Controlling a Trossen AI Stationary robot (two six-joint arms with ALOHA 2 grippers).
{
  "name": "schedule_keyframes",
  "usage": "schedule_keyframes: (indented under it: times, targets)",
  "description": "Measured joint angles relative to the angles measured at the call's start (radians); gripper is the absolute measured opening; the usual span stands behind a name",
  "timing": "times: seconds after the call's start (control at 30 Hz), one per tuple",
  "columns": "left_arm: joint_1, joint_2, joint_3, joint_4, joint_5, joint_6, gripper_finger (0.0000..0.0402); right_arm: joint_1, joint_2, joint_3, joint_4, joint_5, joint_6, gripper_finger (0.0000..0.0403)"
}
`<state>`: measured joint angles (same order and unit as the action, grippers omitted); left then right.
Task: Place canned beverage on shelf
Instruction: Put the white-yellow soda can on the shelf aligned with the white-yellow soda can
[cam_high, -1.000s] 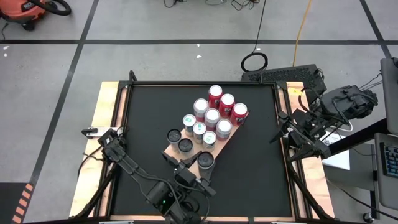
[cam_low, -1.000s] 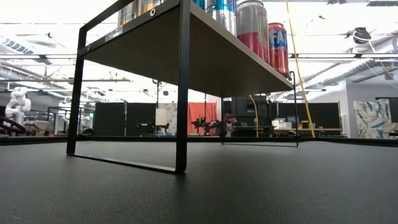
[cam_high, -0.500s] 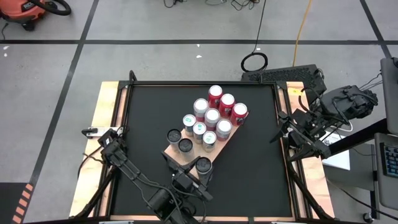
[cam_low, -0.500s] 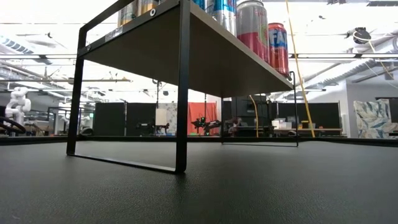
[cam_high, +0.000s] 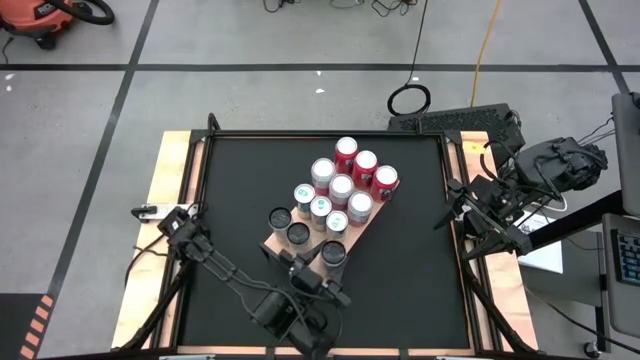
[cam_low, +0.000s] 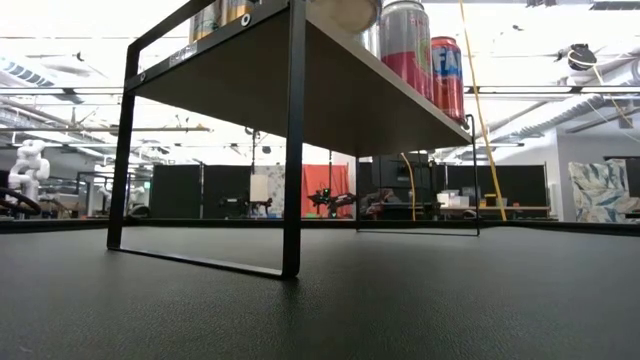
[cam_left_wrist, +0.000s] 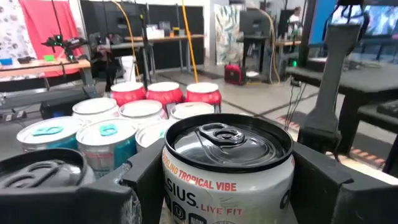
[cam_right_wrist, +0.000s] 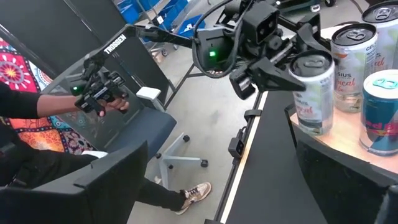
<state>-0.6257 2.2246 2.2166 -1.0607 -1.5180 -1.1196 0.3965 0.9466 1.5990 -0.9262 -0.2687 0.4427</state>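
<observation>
Left wrist view: left pincer (cam_left_wrist: 227, 177) clamps can (cam_left_wrist: 227, 163) over shelf (cam_high: 300, 262).

Overhead down, low level view, both showing shelf (cam_high: 300, 255)

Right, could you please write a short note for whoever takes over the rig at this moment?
Left gripper: shut on a white can, holding it upright at the near end of the shelf. It's not clear if the can stands on the board yet.
Right gripper: open, waiting off the table's right edge.
Shelf: two dark-topped cans, three teal-topped cans, three silver cans and three red cans stand on it.
Done: can brought to the shelf.
Left: set it down if needed, let go, pull the left arm back.
</observation>
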Motion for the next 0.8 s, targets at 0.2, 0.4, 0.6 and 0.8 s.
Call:
schedule_keyframes:
  times: [0.2, 0.4, 0.6, 0.8]
  targets:
    - [0.001, 0.0, 0.0, 0.005, 0.024, -0.015, 0.0253, 0.0, 0.0, 0.0, 0.0, 0.0, 0.008, 0.0389]
    - [-0.049, 0.0, 0.0, 0.004, 0.01, -0.054, 0.0253, 0.0, 0.0, 0.0, -0.001, -0.005, 0.012, 0.0389]
    - [-0.071, 0.0, -0.015, -0.034, -0.047, -0.069, 0.0253, 0.0, 0.0, 0.0, -0.001, -0.005, -0.004, 0.0389]
    - [-0.056, 0.0, -0.015, -0.063, -0.047, -0.122, 0.0253, 0.0, 0.0, 0.0, 0.0, -0.004, -0.01, 0.0389]
